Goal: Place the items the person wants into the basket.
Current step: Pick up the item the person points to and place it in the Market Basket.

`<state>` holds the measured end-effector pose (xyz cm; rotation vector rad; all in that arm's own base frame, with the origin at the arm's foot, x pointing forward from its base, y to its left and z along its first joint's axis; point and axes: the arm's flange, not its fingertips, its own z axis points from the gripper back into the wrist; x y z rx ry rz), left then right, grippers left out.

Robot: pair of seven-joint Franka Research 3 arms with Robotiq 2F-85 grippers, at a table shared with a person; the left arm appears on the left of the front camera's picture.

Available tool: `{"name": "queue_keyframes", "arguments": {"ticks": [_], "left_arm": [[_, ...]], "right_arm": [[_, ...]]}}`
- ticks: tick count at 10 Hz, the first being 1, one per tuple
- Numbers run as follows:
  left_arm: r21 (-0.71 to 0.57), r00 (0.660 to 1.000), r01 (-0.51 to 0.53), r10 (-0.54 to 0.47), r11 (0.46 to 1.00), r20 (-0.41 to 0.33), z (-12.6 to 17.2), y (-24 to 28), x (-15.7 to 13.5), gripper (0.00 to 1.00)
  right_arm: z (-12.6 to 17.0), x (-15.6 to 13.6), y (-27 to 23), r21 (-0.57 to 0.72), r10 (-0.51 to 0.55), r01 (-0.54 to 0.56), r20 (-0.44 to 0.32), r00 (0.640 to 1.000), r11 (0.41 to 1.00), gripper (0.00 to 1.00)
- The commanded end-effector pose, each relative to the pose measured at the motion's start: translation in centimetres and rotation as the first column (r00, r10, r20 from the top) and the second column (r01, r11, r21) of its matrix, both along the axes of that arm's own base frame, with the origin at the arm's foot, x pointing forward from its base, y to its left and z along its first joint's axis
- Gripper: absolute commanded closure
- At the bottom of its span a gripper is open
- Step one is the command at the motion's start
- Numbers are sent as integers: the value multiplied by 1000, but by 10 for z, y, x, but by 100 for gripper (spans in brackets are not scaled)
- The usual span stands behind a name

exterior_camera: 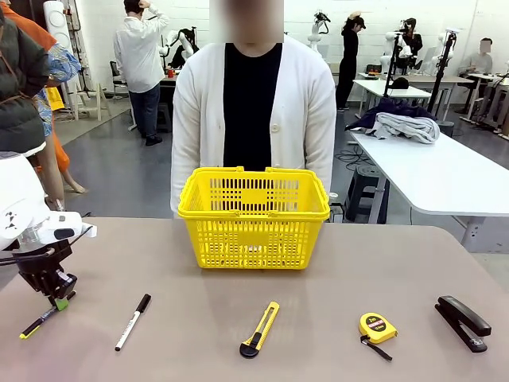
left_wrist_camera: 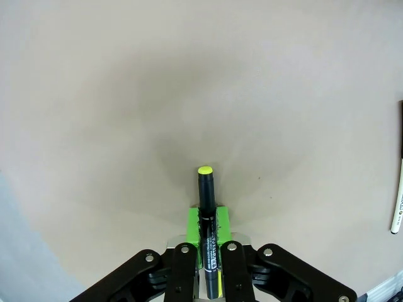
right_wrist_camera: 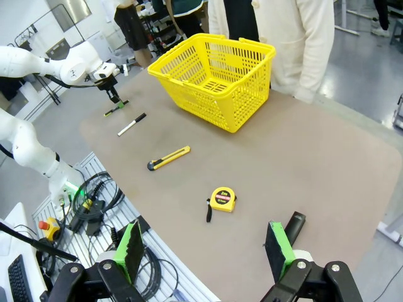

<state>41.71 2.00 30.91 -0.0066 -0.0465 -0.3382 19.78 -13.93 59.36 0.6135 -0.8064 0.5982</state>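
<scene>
at the near left of the beige surface point(exterior_camera: 199, 286), the left tool point(exterior_camera: 57, 301) is pressed together on a slim black pen with a yellow-green end point(exterior_camera: 38, 321), gripping it off centre so the tipped end juts past the green pads point(left_wrist_camera: 192, 220). the pen sits low by the surface, well apart from the bright yellow plastic lattice basket point(exterior_camera: 253, 239) before the person point(exterior_camera: 199, 119). a slow, straight lift should stop the pen swinging before it goes over the basket rim. the right tool point(right_wrist_camera: 204, 251) hangs spread wide high up, short of the black stapler point(right_wrist_camera: 295, 224).
</scene>
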Motion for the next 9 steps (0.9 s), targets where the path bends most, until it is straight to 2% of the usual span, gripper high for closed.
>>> {"name": "queue_keyframes", "arguments": {"ticks": [1,2,3,6,8,9], "left_arm": [[5,997,82,-82,997,0,-10,-8,-116,97],[7,988,151,-151,989,24,28,-16,-114,97],[-13,974,229,-229,973,5,71,-21,-111,97],[-63,927,374,-369,926,73,202,-33,-92,97],[-64,893,447,-443,892,74,262,-51,-92,97],[-65,883,467,-462,882,80,279,-57,-91,97]], "right_arm": [[0,1,2,14,20,-20,11,1000,1000,0],[0,1,2,14,20,-20,11,1000,1000,0],[0,1,2,14,20,-20,11,1000,1000,0],[0,1,2,14,20,-20,11,1000,1000,0],[0,1,2,14,20,-20,11,1000,1000,0],[0,1,2,14,20,-20,11,1000,1000,0]]}}
